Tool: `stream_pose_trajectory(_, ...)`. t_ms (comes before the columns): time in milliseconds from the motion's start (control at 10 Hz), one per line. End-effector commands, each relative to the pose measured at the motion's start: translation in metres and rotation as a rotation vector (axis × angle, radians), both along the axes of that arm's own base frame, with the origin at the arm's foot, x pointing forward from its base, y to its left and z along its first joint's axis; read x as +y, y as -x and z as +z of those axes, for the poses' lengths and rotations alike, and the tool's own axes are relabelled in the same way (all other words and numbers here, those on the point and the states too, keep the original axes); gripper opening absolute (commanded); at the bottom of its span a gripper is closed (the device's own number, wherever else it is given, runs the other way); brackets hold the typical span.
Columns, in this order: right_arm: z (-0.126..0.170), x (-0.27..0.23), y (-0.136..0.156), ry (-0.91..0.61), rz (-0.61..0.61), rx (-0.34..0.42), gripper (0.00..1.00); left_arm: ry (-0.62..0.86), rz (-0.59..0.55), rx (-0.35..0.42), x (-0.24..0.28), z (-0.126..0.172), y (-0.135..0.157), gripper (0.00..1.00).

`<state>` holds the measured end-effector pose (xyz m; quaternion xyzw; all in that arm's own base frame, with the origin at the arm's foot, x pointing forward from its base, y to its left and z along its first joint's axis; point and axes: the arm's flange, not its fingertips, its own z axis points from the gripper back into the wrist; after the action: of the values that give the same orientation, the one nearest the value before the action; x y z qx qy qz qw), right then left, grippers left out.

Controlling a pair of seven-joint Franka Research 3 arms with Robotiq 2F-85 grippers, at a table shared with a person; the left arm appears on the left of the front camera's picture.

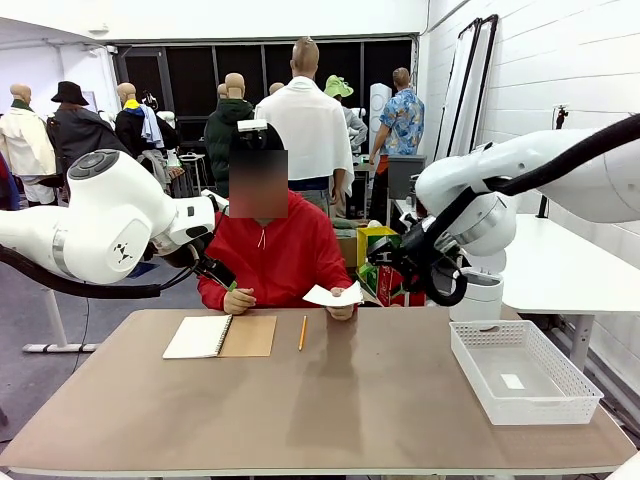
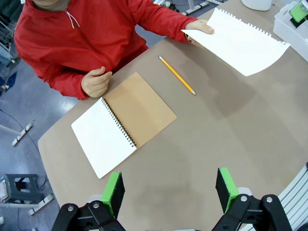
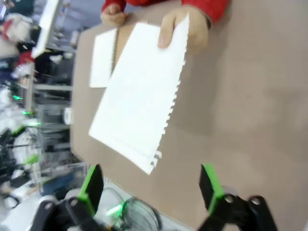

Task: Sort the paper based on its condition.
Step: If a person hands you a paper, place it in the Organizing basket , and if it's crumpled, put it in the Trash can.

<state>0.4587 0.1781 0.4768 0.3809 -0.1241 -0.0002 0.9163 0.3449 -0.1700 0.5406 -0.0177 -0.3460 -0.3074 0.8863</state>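
Front view count: one paper [image 1: 333, 294], one notebook [image 1: 220, 336], one pencil [image 1: 302, 332], one tray [image 1: 470, 352], all on one desk [image 1: 350, 410].
Paper: smooth, held by a person's hand [image 2: 199, 28] at the far desk edge, right of the pencil.
Left fingers [image 2: 113, 191]: spread wide, grasping nothing, well apart from the paper.
Right fingers [image 3: 210, 183]: released, with the paper just beyond the tips, not touching.
Tray: near right of the desk, holding one small white patch, too small to tell.

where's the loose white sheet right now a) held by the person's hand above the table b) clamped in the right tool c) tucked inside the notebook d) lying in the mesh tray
A: the person's hand pinches one edge of the paper, holding it up over the table.
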Motion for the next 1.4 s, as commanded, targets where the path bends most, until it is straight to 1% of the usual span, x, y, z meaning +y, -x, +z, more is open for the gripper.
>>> stream_pose_trajectory(0,-0.019,-0.008,-0.026,-0.108,-0.023,0.097,1.00,0.003,-0.002,0.002,0.001,-0.001,0.000,1.00)
stream_pose_trajectory(200,-0.040,-0.007,-0.049,-0.193,-0.073,0.177,1.00,0.003,-0.002,0.002,0.001,-0.001,0.000,1.00)
stream_pose_trajectory(400,-0.054,-0.002,-0.058,-0.219,-0.123,0.247,1.00,0.003,-0.002,0.002,0.001,-0.001,0.000,1.00)
stream_pose_trajectory(500,-0.060,0.000,-0.066,-0.240,-0.119,0.269,1.00,0.003,-0.002,0.002,0.001,-0.001,0.000,1.00)
stream_pose_trajectory(700,-0.069,0.005,-0.068,-0.249,-0.144,0.319,1.00,0.003,-0.002,0.002,0.001,-0.001,0.000,1.00)
stream_pose_trajectory(800,-0.075,0.009,-0.073,-0.292,-0.142,0.348,1.00,0.003,-0.002,0.002,0.001,-0.001,0.000,1.00)
stream_pose_trajectory(1000,-0.082,0.010,-0.078,-0.321,-0.160,0.405,1.00,0.003,-0.002,0.002,0.001,-0.001,0.000,1.00)
stream_pose_trajectory(1100,-0.086,0.012,-0.080,-0.323,-0.159,0.418,0.82,0.003,-0.002,0.002,0.001,-0.001,0.000,1.00)
stream_pose_trajectory(1200,-0.086,0.013,-0.080,-0.321,-0.159,0.409,0.74,0.003,-0.002,0.002,0.001,-0.001,0.000,1.00)
stream_pose_trajectory(1300,-0.087,0.013,-0.080,-0.311,-0.165,0.410,0.62,0.003,-0.002,0.002,0.001,-0.001,0.000,1.00)
